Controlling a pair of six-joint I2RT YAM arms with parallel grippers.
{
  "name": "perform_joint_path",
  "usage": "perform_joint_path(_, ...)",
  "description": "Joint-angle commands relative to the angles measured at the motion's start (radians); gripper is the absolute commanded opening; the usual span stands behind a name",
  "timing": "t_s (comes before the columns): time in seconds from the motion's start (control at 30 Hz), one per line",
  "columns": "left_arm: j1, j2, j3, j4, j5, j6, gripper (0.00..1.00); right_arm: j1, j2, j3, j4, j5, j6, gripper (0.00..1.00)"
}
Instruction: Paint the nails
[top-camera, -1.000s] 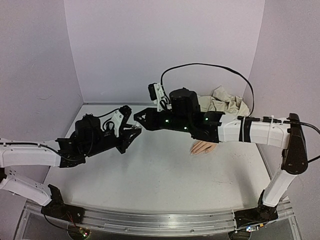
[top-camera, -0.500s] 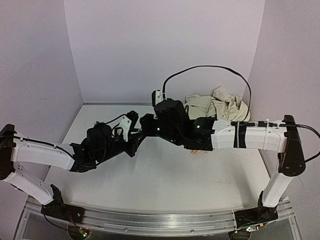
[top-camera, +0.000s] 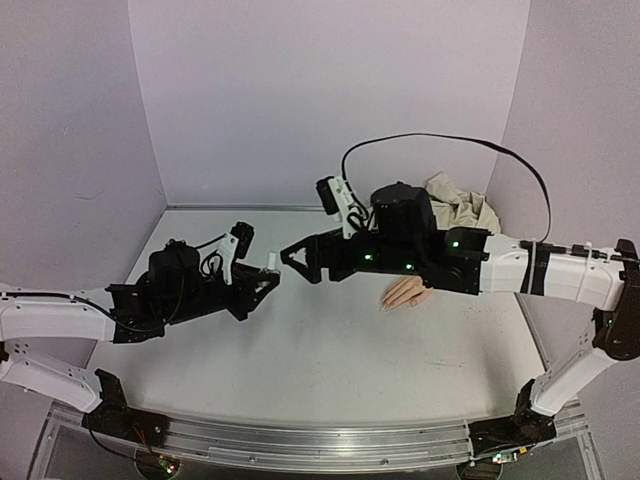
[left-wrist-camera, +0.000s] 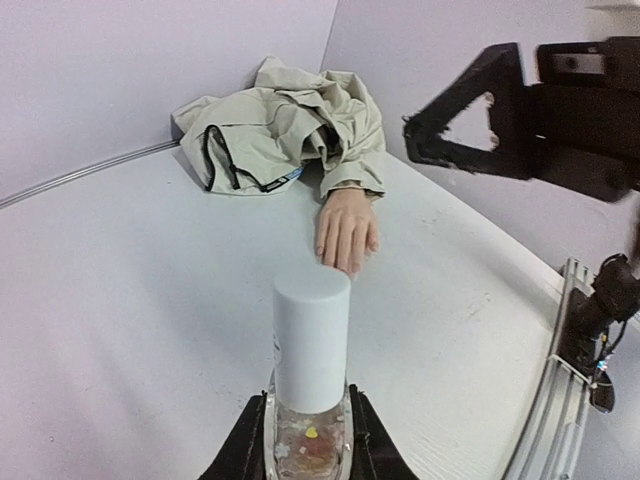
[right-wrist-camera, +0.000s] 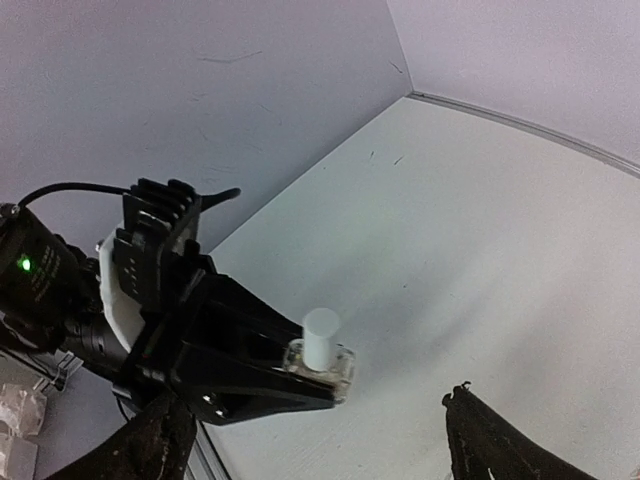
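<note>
My left gripper (top-camera: 268, 278) is shut on a small clear bottle (left-wrist-camera: 308, 425) with a white cap (left-wrist-camera: 311, 338), held above the table at centre left. The capped bottle (right-wrist-camera: 322, 352) also shows in the right wrist view, with my left gripper (left-wrist-camera: 308, 402) clamping its glass base. My right gripper (top-camera: 298, 262) hangs open just right of the cap, apart from it, fingers (right-wrist-camera: 165, 430) spread wide and empty. The pale mannequin hand (top-camera: 405, 293) lies palm down at centre right. Its nails (left-wrist-camera: 350, 262) point toward the bottle and are too small to make out.
A crumpled beige jacket (top-camera: 455, 205) lies in the back right corner, its sleeve (left-wrist-camera: 345, 165) running to the hand's wrist. My right arm (top-camera: 520, 268) reaches over the hand from the right. Lilac walls close in the back and both sides.
My right gripper has opened wide and drawn back right, off the bottle's cap. The left arm shifted slightly left with the bottle, cap still on.
</note>
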Motion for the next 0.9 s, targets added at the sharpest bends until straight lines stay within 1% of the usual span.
perform_joint_path(0.0,0.031,-0.108,0.001,-0.041,0.201,-0.048,0.0,-0.097,-0.088,-0.054,0.073,-0.259,-0.044,0.93)
perform_joint_path(0.07,0.04,-0.143,0.008,-0.043,0.334,-0.046,0.0,-0.137,-0.095,-0.07,0.106,-0.414,-0.05,0.94)
perform_joint_path(0.17,0.044,-0.185,0.027,-0.04,0.569,-0.025,0.0,-0.146,-0.069,-0.045,0.131,-0.655,-0.078,0.94)
perform_joint_path(0.2,0.044,-0.192,0.034,-0.04,0.627,-0.023,0.0,-0.146,-0.055,-0.032,0.147,-0.729,-0.071,0.93)
perform_joint_path(0.3,0.044,-0.202,0.051,-0.04,0.759,-0.026,0.0,-0.145,-0.017,-0.008,0.221,-0.877,-0.025,0.89)
perform_joint_path(0.43,0.043,-0.191,0.066,-0.04,0.836,-0.044,0.0,-0.121,0.025,0.035,0.249,-0.949,-0.017,0.84)
perform_joint_path(0.6,0.042,-0.167,0.081,-0.033,0.874,-0.055,0.0,-0.08,0.081,0.091,0.255,-0.996,-0.014,0.69)
perform_joint_path(0.73,0.042,-0.158,0.085,-0.028,0.899,-0.053,0.0,-0.066,0.106,0.111,0.263,-1.015,-0.008,0.53)
perform_joint_path(0.87,0.042,-0.158,0.089,-0.025,0.904,-0.05,0.0,-0.052,0.127,0.123,0.272,-1.035,-0.004,0.46)
